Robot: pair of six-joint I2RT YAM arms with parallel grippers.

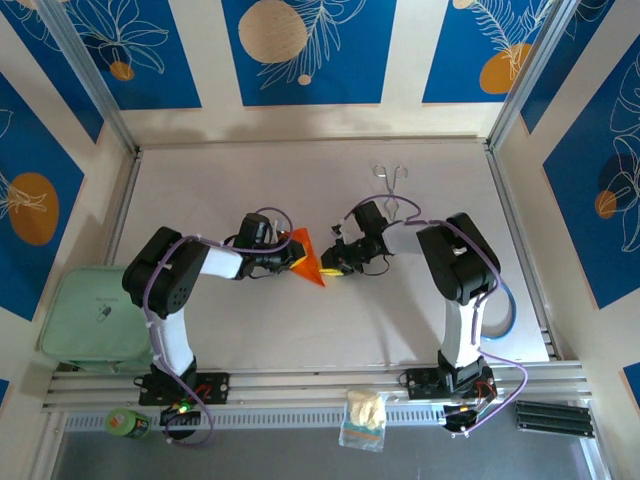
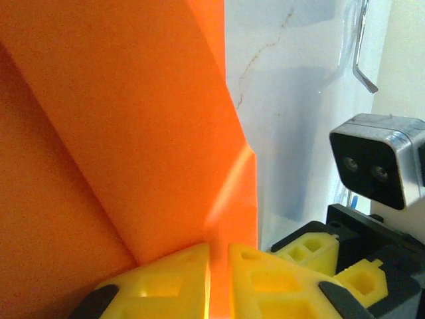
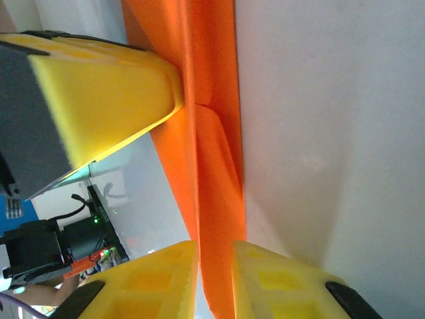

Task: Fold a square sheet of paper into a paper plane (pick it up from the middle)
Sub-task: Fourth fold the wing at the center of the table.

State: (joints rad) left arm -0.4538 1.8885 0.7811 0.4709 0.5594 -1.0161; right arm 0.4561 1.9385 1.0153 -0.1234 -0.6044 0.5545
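Left gripper (image 2: pixel 219 258): yellow fingers (image 2: pixel 166 282) drawn narrow, pinching the edge of the orange paper (image 2: pixel 133 133); only a thin orange strip shows between the pads. From this wrist view the paper fans up and away from the fingers in overlapping layers, with one crease running diagonally down toward the grip and a free edge on the right side. Right gripper (image 3: pixel 214 256): also closed narrow on the paper, which passes straight between its two yellow fingers (image 3: pixel 285 282) and is seen almost edge-on. Higher in that view, a yellow finger of the left gripper presses against the same sheet from the left. The layers bulge slightly apart between the two grips. From overhead, the two grippers meet tip to tip near the middle of the table (image 1: pixel 250 330), left one (image 1: pixel 283 252) coming from the left, right one (image 1: pixel 335 262) from the right. The paper (image 1: pixel 307 258) sits between them as a small triangle, its point toward the near edge. Cannot tell whether the paper touches the table. Further out: metal tongs (image 1: pixel 392 183) lie on the far side of the table, beyond the right gripper and well apart from the paper. A pale green container (image 1: pixel 90 315) sits at the table's left edge beside the left arm. A small clear bag (image 1: pixel 364 420) rests on the near rail between the two arm bases.
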